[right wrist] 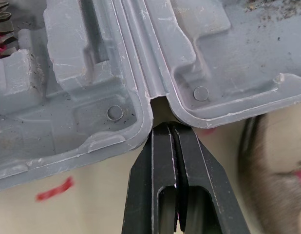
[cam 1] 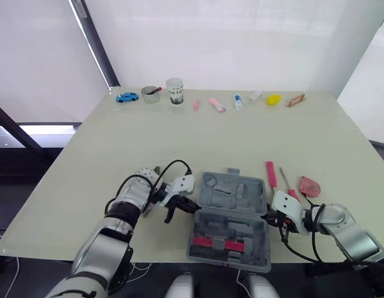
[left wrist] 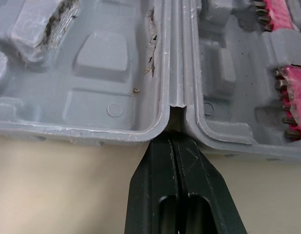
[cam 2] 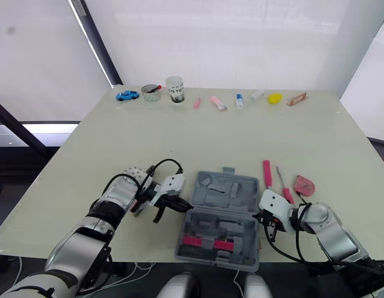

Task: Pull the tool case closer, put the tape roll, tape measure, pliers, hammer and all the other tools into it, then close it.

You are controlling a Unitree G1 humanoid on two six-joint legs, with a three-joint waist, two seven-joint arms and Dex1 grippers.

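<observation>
At lower centre of the head views the tool case [cam 1: 232,220] lies open on the bench [cam 1: 179,143], the left tool [cam 1: 178,208] at its left edge, the right tool [cam 1: 271,218] at its right. The wrist views show each tool's fingers [left wrist: 158,185] pressed shut, tips at the hinge notch.

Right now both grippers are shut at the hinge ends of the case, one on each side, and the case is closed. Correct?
Not quite: the case is open, both halves lying flat, as the left eye view shows. The left gripper and right gripper are indeed shut at its hinge ends, one on each side.
</observation>
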